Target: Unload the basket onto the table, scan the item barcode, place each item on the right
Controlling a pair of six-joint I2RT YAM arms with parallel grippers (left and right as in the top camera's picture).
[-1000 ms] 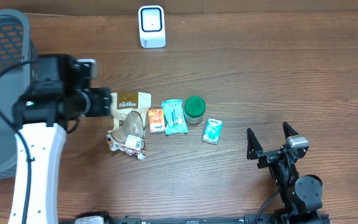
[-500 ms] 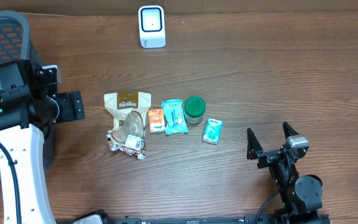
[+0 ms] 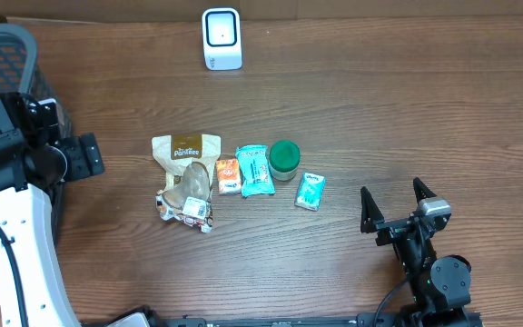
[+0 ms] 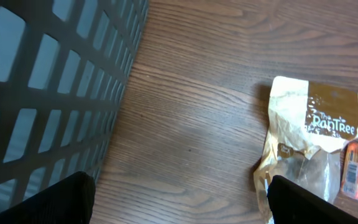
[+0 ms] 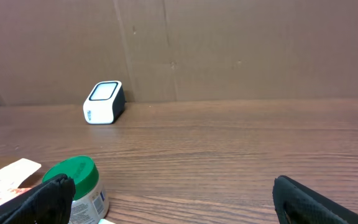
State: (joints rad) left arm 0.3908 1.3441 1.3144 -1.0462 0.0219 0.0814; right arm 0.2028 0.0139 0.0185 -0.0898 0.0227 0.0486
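Overhead view of a brown wooden counter (image 3: pixel 379 109). The goods to be scanned lie in a loose row at mid-counter. From the left there is a tan Pantree pouch (image 3: pixel 185 148), with a crumpled clear window in its lower end. Next come an orange packet (image 3: pixel 228 175), a teal packet (image 3: pixel 254 170), a green-lidded jar (image 3: pixel 285 157) and, a little apart, a small teal sachet (image 3: pixel 310 191). The white scanner (image 3: pixel 222 38) stands alone at the far edge, well apart from the row. My left fingers (image 3: pixel 87 156) are spread wide and empty beside the dark mesh basket (image 3: pixel 7 45), near the pouch but not touching it. My right fingers (image 3: pixel 422 195) are also spread and empty, parked near the front edge. I cannot tell which item is meant first. The pouch is closest to my left side. I judge it light, soft and crinkly, likely to sag and slide on the wood, so I would pinch it across the flat upper part by its printed label. The jar looks stiff and would suit a grip around its sides. No barcode is legible from here. The row sits tightly packed, so a careless approach could nudge a neighbouring item. The counter between the row and the scanner is bare, which leaves plenty of room to carry an item across.
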